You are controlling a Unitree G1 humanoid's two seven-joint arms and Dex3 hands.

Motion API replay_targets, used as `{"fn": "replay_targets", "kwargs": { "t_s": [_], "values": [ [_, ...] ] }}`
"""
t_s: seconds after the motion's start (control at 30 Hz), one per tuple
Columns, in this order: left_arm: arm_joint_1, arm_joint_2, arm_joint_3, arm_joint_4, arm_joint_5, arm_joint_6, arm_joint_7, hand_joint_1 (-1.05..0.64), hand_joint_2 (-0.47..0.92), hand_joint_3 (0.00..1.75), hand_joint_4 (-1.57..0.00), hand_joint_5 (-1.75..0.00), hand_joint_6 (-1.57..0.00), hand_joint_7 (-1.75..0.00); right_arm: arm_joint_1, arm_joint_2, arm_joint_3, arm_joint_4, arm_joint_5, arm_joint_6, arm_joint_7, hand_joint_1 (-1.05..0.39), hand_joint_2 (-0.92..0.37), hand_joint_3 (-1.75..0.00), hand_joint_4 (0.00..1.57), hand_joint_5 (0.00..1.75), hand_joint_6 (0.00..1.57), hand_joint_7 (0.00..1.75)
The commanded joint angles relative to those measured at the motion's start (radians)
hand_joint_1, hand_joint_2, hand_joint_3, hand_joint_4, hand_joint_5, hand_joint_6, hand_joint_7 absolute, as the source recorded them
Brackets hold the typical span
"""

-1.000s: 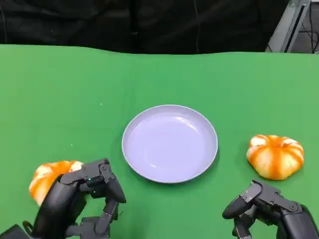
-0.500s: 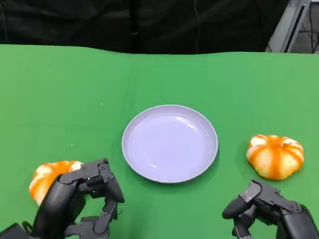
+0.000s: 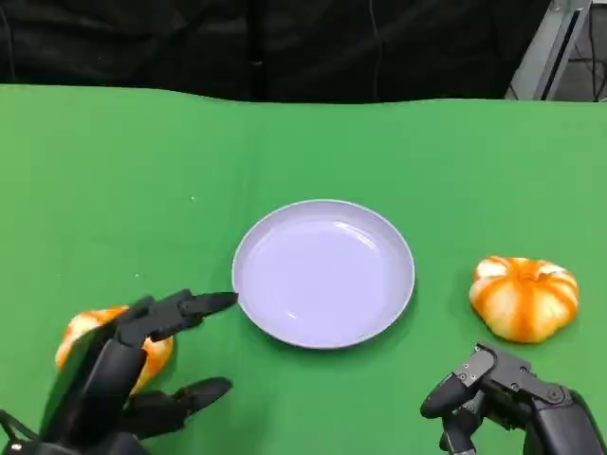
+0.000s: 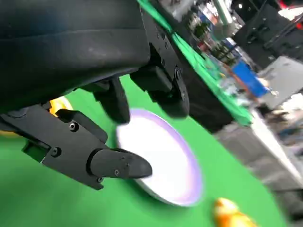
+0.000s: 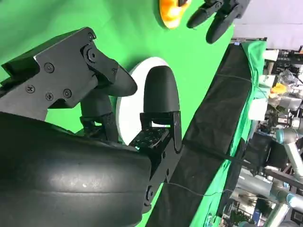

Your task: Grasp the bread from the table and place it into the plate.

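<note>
Green counter (image 3: 123, 190) with lavender plate (image 3: 323, 273) at centre, bare; one bread (image 3: 104, 346) lies left of the plate beneath the left robot hand (image 3: 128, 374), whose fingers are spread apart over it and grip nothing; a second bread (image 3: 524, 297) lies right of the plate, just beyond the right robot hand (image 3: 507, 398), fingers curled in, holding nothing. Step in hand, by judgement: pre-grasp on the left bread; next move calls for lowering and enclosing it, then carrying it to the plate.

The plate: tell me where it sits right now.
In the head view the plate sits mid-table on the green cloth, between two breads: one to its right, one under the left robot hand.
</note>
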Motion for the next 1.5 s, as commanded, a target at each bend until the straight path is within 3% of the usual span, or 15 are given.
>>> {"fn": "replay_targets", "kwargs": {
  "t_s": [0.03, 0.1, 0.27, 0.4, 0.77, 0.9, 1.07, 1.23, 1.27, 1.3, 1.33, 1.37, 1.47, 1.5],
  "values": [
    [0.003, 0.053, -0.021, -0.051, 0.180, 0.109, 0.077, -0.51, 0.92, 0.07, -0.03, -0.60, -0.36, 0.00, 0.006, -0.002, -0.002, -0.005, 0.010, 0.007, -0.001, -0.04, -0.52, -1.14, 0.60, 1.63, 0.70, 1.31],
    [0.005, 0.073, -0.040, -0.071, 0.252, 0.164, 0.087, -0.52, 0.92, 0.07, -0.01, -0.57, -0.32, 0.00, 0.006, -0.003, -0.001, -0.005, 0.009, 0.006, -0.001, -0.04, -0.52, -1.14, 0.60, 1.63, 0.70, 1.31],
    [-0.007, 0.117, -0.082, -0.103, 0.357, 0.298, 0.047, -0.56, 0.92, 0.11, 0.00, -0.17, -0.16, -0.01, 0.006, -0.002, -0.002, -0.005, 0.014, 0.005, 0.000, -0.05, -0.53, -1.13, 0.60, 1.65, 0.69, 1.31],
    [-0.044, 0.143, -0.126, -0.095, 0.435, 0.410, 0.019, -0.58, 0.92, 0.12, 0.00, -0.03, -0.12, -0.01, 0.006, 0.001, 0.000, 0.010, 0.013, -0.008, -0.006, -0.03, -0.54, -1.13, 0.60, 1.65, 0.70, 1.31],
    [-0.201, 0.163, -0.229, 0.041, 0.520, 0.670, -0.066, -0.65, 0.92, 0.16, -0.02, -0.01, -0.14, -0.02, -0.017, 0.016, 0.014, 0.013, 0.000, 0.014, -0.017, -0.02, -0.52, -1.17, 0.61, 1.63, 0.70, 1.33],
    [-0.267, 0.172, -0.288, 0.113, 0.551, 0.770, -0.163, -0.61, 0.92, 0.16, -0.09, -0.05, -0.18, -0.03, -0.021, 0.017, 0.014, 0.015, 0.010, 0.015, -0.015, -0.01, -0.52, -1.17, 0.61, 1.63, 0.69, 1.32],
    [-0.283, 0.188, -0.323, 0.118, 0.544, 0.814, -0.185, -0.61, 0.92, 0.17, -0.10, -0.06, -0.19, -0.03, -0.022, 0.016, 0.013, 0.016, 0.012, 0.014, -0.015, -0.01, -0.52, -1.17, 0.61, 1.63, 0.69, 1.32],
    [-0.344, 0.249, -0.419, 0.182, 0.580, 0.862, -0.418, -0.51, 0.92, 0.26, -0.51, -0.27, -0.46, -0.13, -0.010, 0.011, 0.016, 0.008, 0.007, 0.010, -0.015, -0.02, -0.53, -1.15, 0.60, 1.63, 0.69, 1.31],
    [-0.345, 0.249, -0.415, 0.180, 0.562, 0.864, -0.422, -0.49, 0.92, 0.27, -0.57, -0.45, -0.52, -0.09, -0.009, 0.011, 0.017, 0.006, 0.007, 0.013, -0.015, -0.02, -0.53, -1.14, 0.60, 1.64, 0.69, 1.31],
    [-0.345, 0.249, -0.413, 0.178, 0.549, 0.865, -0.422, -0.45, 0.92, 0.24, -0.59, -0.96, -0.61, -0.06, -0.009, 0.012, 0.017, 0.005, 0.007, 0.015, -0.014, -0.02, -0.54, -1.13, 0.60, 1.64, 0.69, 1.31],
    [-0.335, 0.245, -0.402, 0.171, 0.531, 0.850, -0.374, -0.44, 0.92, 0.23, -0.58, -1.16, -0.64, -0.04, -0.011, 0.011, 0.017, 0.007, 0.003, 0.014, -0.016, -0.02, -0.54, -1.13, 0.60, 1.64, 0.69, 1.31],
    [-0.328, 0.242, -0.395, 0.166, 0.518, 0.839, -0.338, -0.43, 0.92, 0.16, -0.65, -1.43, -0.77, -0.08, -0.012, 0.011, 0.017, 0.008, 0.000, 0.012, -0.017, -0.03, -0.54, -1.12, 0.60, 1.64, 0.70, 1.31],
    [-0.322, 0.246, -0.397, 0.165, 0.497, 0.829, -0.293, -0.43, 0.92, 0.11, -0.69, -1.60, -0.84, -0.10, -0.014, 0.011, 0.016, 0.010, -0.003, 0.010, -0.018, -0.04, -0.54, -1.11, 0.61, 1.63, 0.70, 1.30],
    [-0.302, 0.242, -0.364, 0.169, 0.441, 0.728, -0.164, -0.39, 0.92, 0.11, -0.71, -1.64, -0.94, -0.16, -0.018, 0.012, 0.016, 0.014, 0.002, 0.011, -0.017, -0.03, -0.55, -1.11, 0.61, 1.63, 0.70, 1.30]
  ]
}}
